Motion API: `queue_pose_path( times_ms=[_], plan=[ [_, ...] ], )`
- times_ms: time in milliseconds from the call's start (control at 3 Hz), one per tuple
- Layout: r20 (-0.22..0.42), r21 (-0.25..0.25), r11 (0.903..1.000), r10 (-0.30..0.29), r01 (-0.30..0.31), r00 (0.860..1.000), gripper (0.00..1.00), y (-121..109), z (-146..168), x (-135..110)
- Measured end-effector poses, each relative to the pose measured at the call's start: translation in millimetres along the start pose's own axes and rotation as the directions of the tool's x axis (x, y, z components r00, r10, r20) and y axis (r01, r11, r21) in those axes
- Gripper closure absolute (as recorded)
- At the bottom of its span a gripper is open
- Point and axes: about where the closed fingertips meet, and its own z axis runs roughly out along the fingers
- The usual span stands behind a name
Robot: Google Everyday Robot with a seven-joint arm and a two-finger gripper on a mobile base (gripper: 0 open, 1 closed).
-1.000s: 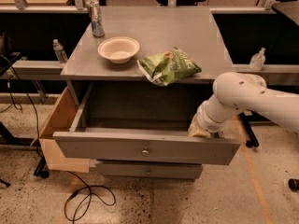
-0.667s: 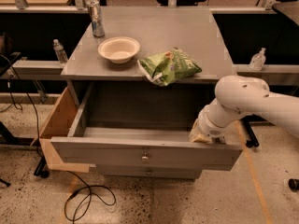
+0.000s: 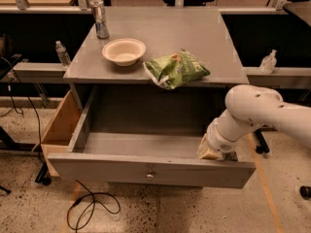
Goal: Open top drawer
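The top drawer (image 3: 97, 170) is a wide grey drawer pulled far out from under the grey table. Its front panel faces me with a small round metal knob (image 3: 150, 174) at centre. Its shallow grey interior (image 3: 141, 144) holds nothing that I can see. My gripper (image 3: 214, 152) sits inside the drawer at its right end, right behind the top edge of the front panel. The white arm (image 3: 262, 111) reaches in from the right. The lower drawers are hidden under the open one.
On the table top (image 3: 194, 33) stand a white bowl (image 3: 124, 51), a green chip bag (image 3: 177, 69) overhanging the front edge, and a metal can (image 3: 100, 19). A light tan wooden box (image 3: 60, 125) adjoins the drawer's left side. A cable (image 3: 92, 208) lies on the floor.
The drawer has slid further out toward me, and the gripper has moved forward and down with its front panel.
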Motion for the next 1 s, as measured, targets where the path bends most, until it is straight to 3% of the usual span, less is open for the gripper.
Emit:
queue_pose_path(
  times_ms=[333,667,1000],
  plan=[
    [0.004,-0.046,0.9988,0.018,-0.018,1.0,1.0,30.4,1.7,1.1],
    [0.006,-0.033,0.9994,0.014,-0.014,1.0,1.0,30.1,-3.9,1.2],
    [0.019,0.015,0.9999,-0.008,0.008,1.0,1.0,14.2,-19.7,-2.0]
  ],
)
